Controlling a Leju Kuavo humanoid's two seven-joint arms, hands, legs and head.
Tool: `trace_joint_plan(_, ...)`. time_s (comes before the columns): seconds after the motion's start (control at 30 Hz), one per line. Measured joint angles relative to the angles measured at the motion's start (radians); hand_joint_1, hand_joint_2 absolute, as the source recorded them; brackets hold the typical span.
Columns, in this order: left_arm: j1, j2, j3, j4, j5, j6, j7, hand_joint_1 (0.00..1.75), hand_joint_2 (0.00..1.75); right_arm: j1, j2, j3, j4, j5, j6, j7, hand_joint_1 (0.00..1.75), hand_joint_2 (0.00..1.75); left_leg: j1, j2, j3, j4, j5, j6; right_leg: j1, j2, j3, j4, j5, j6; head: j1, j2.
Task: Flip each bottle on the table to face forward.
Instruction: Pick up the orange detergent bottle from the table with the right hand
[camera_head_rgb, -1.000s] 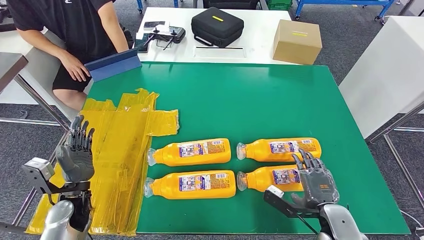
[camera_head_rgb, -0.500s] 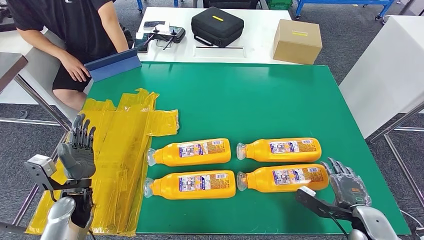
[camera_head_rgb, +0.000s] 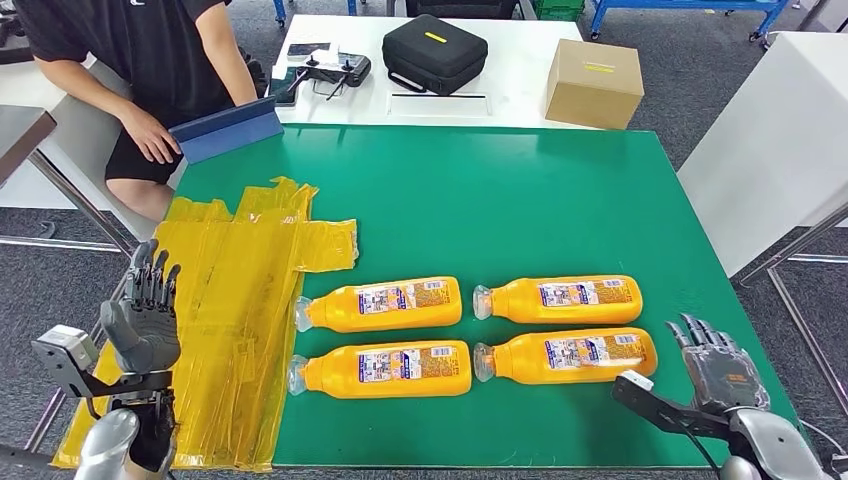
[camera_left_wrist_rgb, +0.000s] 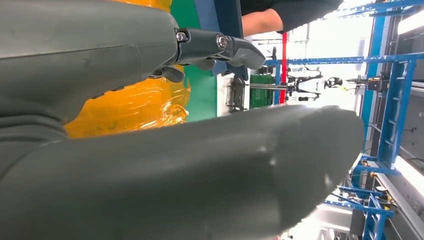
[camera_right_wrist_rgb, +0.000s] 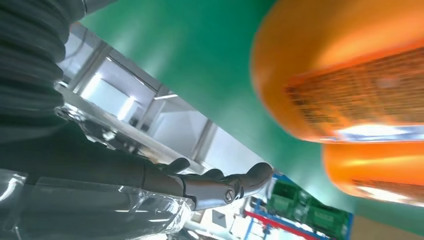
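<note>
The right hand (camera_head_rgb: 722, 375) has its fingers (camera_head_rgb: 700, 332) spread and empty, hovering over the near right corner of the green desk (camera_head_rgb: 520, 200), just right of the near right bottle (camera_head_rgb: 565, 356) and not touching it. In the right wrist view the fingers (camera_right_wrist_rgb: 235, 182) are slightly bent and apart, with two blurred orange bottle bodies (camera_right_wrist_rgb: 350, 75) close by; their labels are too smeared to read.

The left hand (camera_head_rgb: 145, 315) is raised off the desk's near left edge, fingers (camera_head_rgb: 152, 275) upright, apart and holding nothing. In the left wrist view its thumb (camera_left_wrist_rgb: 175, 175) and cover hide most of the scene.

Four orange bottles lie on their sides in two rows, caps pointing left, labels facing up: far left bottle (camera_head_rgb: 380, 304), far right bottle (camera_head_rgb: 560, 298), near left bottle (camera_head_rgb: 382, 369) and the near right one. The label print is too small to make out.

A crumpled yellow film (camera_head_rgb: 240, 310) covers the desk's left side and hangs over its near edge, touching the caps of the two left bottles.

At the far left a person (camera_head_rgb: 150, 60) sits, head cut off by the frame, one hand on a blue board (camera_head_rgb: 225, 130). Behind the desk a white table (camera_head_rgb: 500, 90) carries a black case (camera_head_rgb: 435, 50), a cardboard box (camera_head_rgb: 595, 82) and a controller (camera_head_rgb: 325, 68).
</note>
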Motion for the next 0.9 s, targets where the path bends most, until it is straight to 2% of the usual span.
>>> trace_joint_plan(0.57,-0.004,0.000,0.000,0.000,0.006,-0.014,0.004,0.00,0.00,-0.003,-0.010,0.100,-0.005,0.030,-0.014,-0.002,0.00,1.75,0.000,0.000,0.000,0.000,0.000,0.000,0.000,0.000,0.000,0.000,0.000,0.000,0.000,0.000)
trace_joint_plan(0.9,-0.040,0.000,0.000,0.002,0.006,-0.015,0.015,0.00,0.00,-0.023,-0.020,0.138,0.009,0.042,0.000,0.007,0.00,1.75,0.000,0.000,0.000,0.000,0.000,0.000,0.000,0.000,0.000,0.000,0.000,0.000,0.000,0.000)
